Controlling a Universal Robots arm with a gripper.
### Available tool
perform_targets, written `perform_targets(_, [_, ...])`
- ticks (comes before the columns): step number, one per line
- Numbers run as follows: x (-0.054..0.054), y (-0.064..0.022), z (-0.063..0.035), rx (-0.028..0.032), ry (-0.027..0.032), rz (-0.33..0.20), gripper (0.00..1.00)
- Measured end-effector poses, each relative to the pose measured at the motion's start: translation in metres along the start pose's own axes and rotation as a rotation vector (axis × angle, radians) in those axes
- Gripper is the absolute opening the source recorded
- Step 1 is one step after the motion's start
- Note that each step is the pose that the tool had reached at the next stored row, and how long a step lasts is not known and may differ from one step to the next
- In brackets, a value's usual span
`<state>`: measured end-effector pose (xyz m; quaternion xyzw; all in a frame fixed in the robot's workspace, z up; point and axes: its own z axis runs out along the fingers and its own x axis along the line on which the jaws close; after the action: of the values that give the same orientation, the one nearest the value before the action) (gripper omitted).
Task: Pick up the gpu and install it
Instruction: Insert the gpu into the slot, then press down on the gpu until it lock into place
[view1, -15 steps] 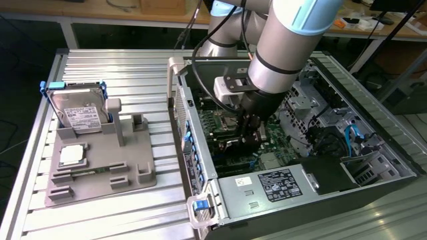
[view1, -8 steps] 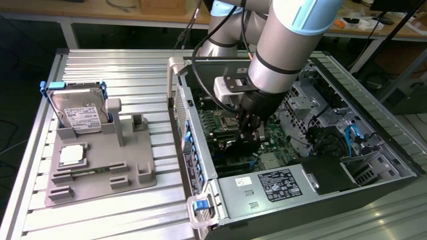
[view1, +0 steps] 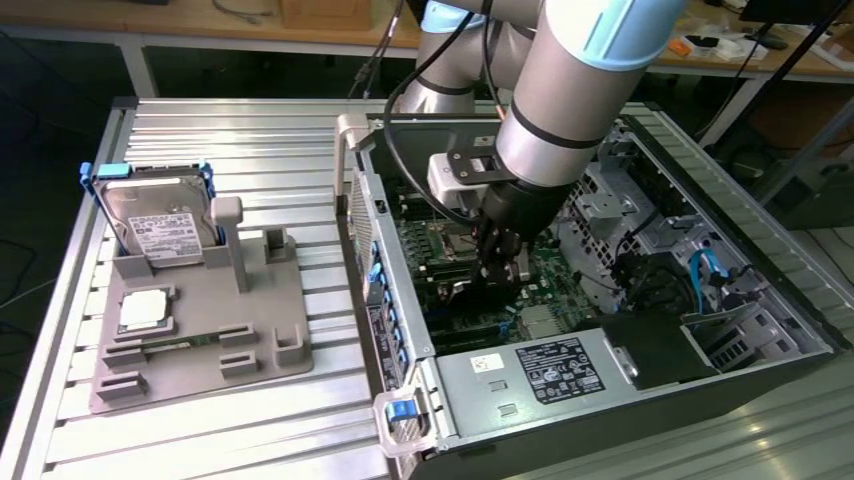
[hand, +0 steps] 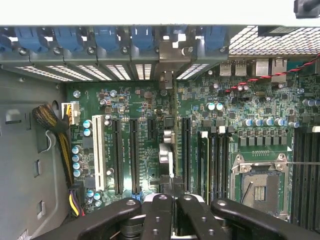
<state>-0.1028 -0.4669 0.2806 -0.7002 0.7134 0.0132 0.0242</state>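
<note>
My gripper (view1: 483, 283) is down inside the open PC case (view1: 747, 330), fingers pinched tight on the gpu (hand: 168, 147). I hold the card edge-on, directly under the fingertips, upright over the green motherboard (hand: 227, 97).

In the wrist view the gpu is a thin vertical strip between the long black slots (hand: 134, 156), its silver bracket (hand: 167, 62) at the case's rear wall below the blue clips (hand: 107, 37). I can't tell if it's seated in a slot or just above it. That view also gives the empty CPU socket (hand: 260, 181).

The exterior view hides the card behind my arm, but shows what's outside the case: a grey holder (view1: 200, 340) on the exterior view's left, with the hard drive (view1: 158, 232) upright in its blue frame and a square silver chip (view1: 144, 310) lying flat.
</note>
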Motion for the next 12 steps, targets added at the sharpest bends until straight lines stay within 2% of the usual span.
perform_targets(7, [0.000,0.0018,-0.0001,0.0001,0.0000,0.000,0.11])
perform_targets(8, [0.000,0.0095,-0.0002,0.0051,-0.0002,0.000,0.11])
perform_targets(12, [0.000,0.0234,-0.0004,0.0160,-0.0004,-0.001,0.11])
